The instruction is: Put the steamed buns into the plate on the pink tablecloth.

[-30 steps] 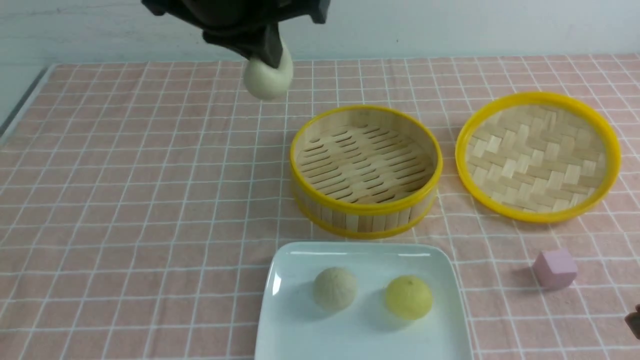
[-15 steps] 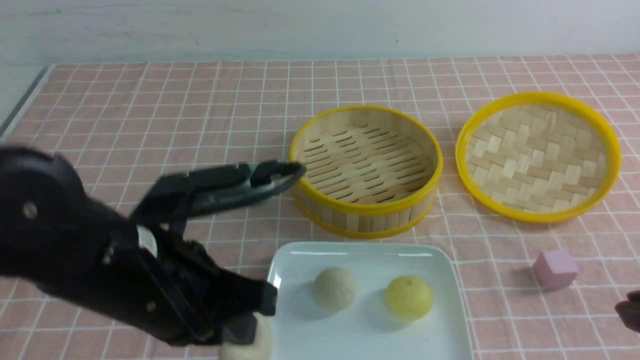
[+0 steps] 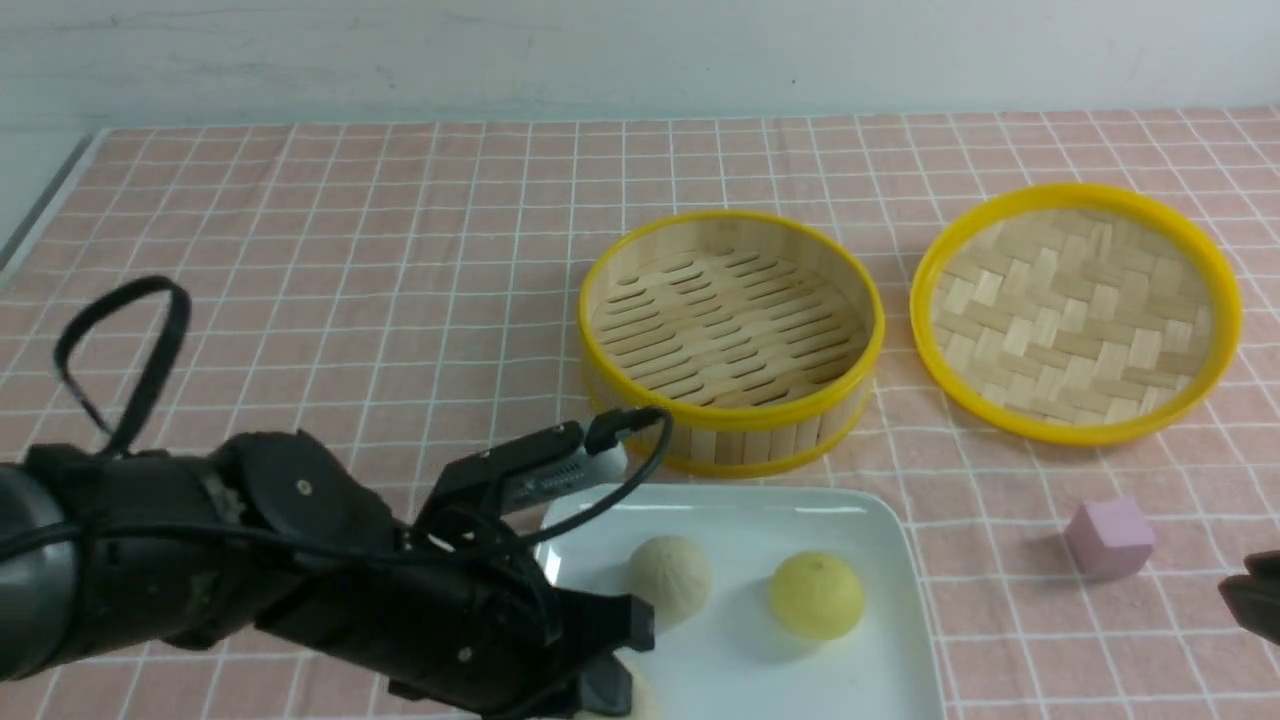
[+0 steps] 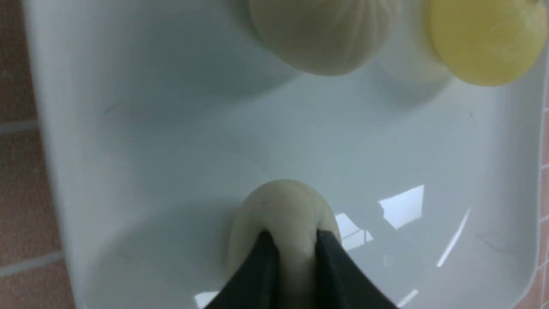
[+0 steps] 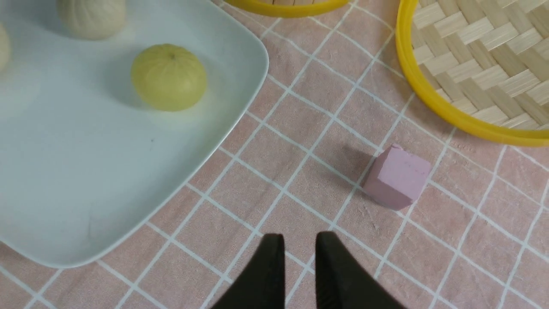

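Pale bun (image 4: 285,206): over the plate (image 3: 790,690), at the yellow bun's (image 3: 817,595) 8 o'clock
Left gripper (image 4: 296,240): fingers straddle it; grip or release, cannot tell
Second pale bun (image 3: 668,578): on plate, yellow's 9 o'clock
Steamer (image 3: 730,440): plate's 12 o'clock
Pink cube (image 3: 1110,538): plate's 3 o'clock
Right gripper (image 5: 300,240): fingers apart, nothing between

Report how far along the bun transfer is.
Two buns look done: the yellow bun and a pale bun sit on the white plate. In hand is the third, a pale bun between the fingers of the left hand, over or on the plate. Left to do, it seems: set that bun free and draw the hand away. The steamer basket shows no bun inside.
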Available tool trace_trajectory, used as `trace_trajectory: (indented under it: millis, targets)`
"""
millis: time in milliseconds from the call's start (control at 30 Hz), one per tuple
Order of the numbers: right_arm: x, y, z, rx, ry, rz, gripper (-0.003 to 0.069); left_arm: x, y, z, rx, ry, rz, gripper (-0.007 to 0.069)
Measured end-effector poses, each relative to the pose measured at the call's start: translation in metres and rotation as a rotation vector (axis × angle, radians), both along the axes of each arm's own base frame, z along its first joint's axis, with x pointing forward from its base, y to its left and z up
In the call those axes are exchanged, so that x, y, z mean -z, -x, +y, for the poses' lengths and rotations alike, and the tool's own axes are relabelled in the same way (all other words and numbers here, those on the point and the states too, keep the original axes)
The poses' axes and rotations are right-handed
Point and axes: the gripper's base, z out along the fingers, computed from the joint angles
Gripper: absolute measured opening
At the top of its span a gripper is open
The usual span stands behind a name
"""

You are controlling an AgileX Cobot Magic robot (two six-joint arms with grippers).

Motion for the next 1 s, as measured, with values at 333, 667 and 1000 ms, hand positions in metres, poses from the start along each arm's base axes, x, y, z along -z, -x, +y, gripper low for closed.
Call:
trace_trajectory:
  millis: [333, 667, 1000]
  targets:
    - [-0.02, 0.009, -0.007, 0.036, 0.037, 0.104, 0.0099, -0.015, -0.02, -0.013, 0.078, 0.027, -0.109, 0.0475]
    - [-0.051, 0.045, -0.03, 0.048, -0.035, 0.123, -0.0015, -0.039, -0.029, -0.012, 0.221, -0.05, -0.191, 0.0501]
    - [-0.03, 0.063, -0.04, 0.006, -0.423, -0.242, -0.0014, -0.096, -0.024, 0.014, 0.181, -0.138, -0.326, 0.0064]
